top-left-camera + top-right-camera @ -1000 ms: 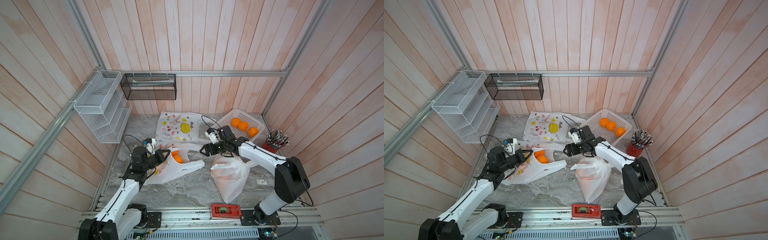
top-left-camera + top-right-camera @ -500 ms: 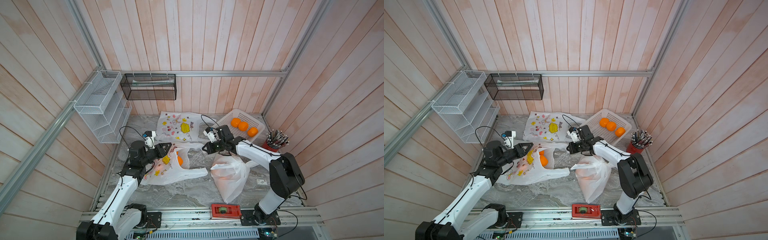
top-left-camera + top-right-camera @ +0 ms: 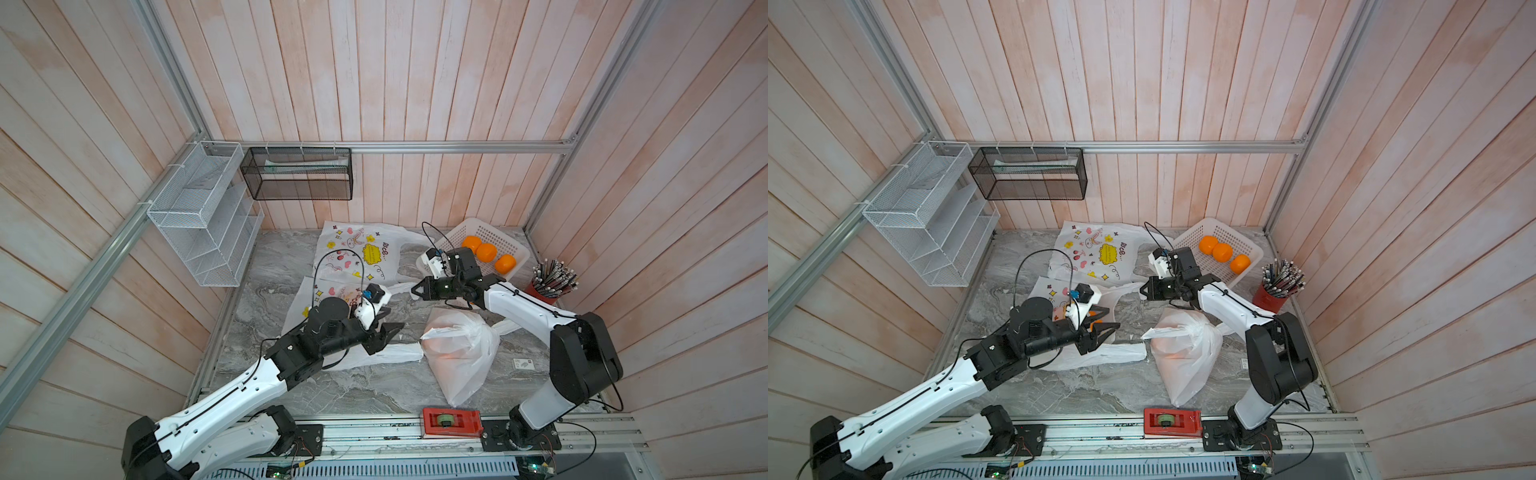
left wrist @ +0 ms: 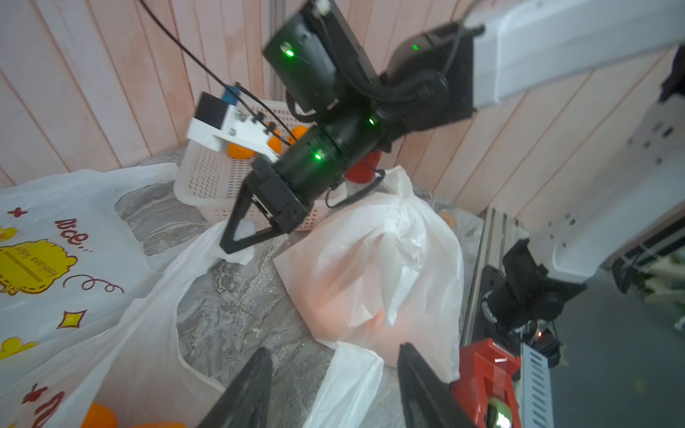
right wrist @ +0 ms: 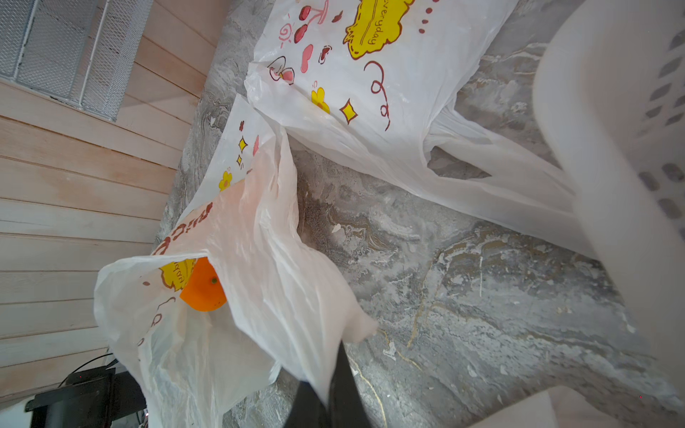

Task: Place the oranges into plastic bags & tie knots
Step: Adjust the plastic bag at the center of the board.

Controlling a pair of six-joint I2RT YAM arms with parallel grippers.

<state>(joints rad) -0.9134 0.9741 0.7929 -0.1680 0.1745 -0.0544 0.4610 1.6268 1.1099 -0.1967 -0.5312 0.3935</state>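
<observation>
A printed plastic bag [image 5: 237,237] lies open on the marble top with an orange [image 5: 203,286] inside. My right gripper [image 3: 415,289] is shut on its far handle [image 5: 296,281], as the right wrist view [image 5: 335,374] shows. My left gripper [image 3: 386,332] hovers open over the bag, its jaws [image 4: 333,355] on either side of the near handle [image 4: 348,381] without touching it. My left arm hides most of this bag in both top views. A second bag [image 3: 457,357] lies closed with a knot [image 4: 400,207]. Three oranges [image 3: 486,251] sit in the white basket [image 3: 490,230].
A flat printed bag [image 3: 361,253] lies at the back. A red cup of pens [image 3: 548,286] stands by the right wall, and a red tool [image 3: 451,422] sits on the front rail. A white wire rack [image 3: 203,216] and a black mesh basket [image 3: 297,174] hang on the walls.
My left gripper let go of the left rim of the bag's mouth, opened and swung right across the bag. My right gripper shut on the far handle. The bag has slumped flatter.
</observation>
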